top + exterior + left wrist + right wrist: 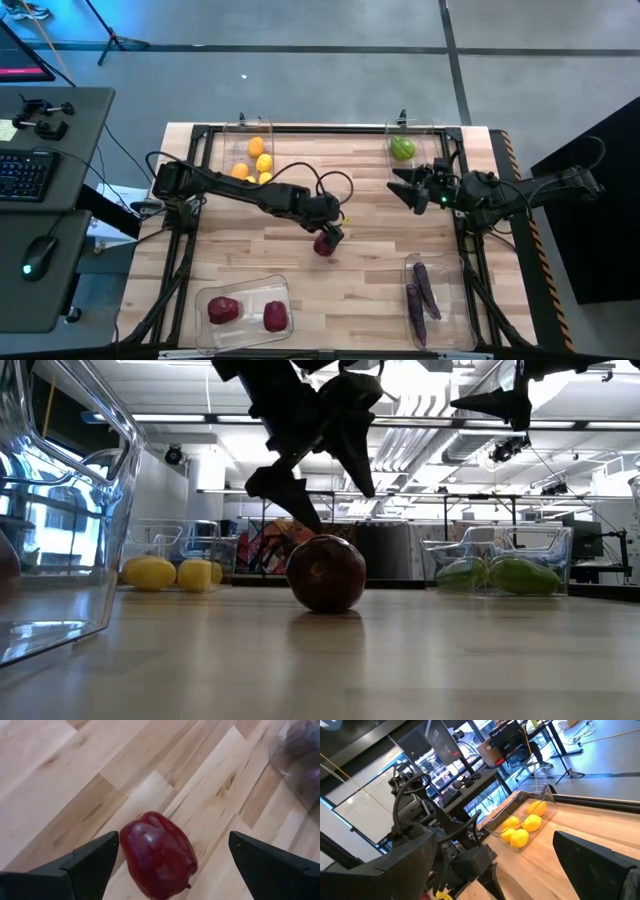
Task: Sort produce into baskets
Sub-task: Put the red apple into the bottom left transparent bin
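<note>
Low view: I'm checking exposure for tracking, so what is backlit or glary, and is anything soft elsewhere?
Low view: left pincer silhouetted against bright ceiling lights; dark red round produce piece shows a highlight. Left wrist view: clear plastic bin of purple pieces is blurred.

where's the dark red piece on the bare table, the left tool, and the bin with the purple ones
dark red piece (159, 854), left wrist view, bottom centre
left tool (170, 862), left wrist view, bottom corners
purple bin (447, 300), high view, right wall
</note>
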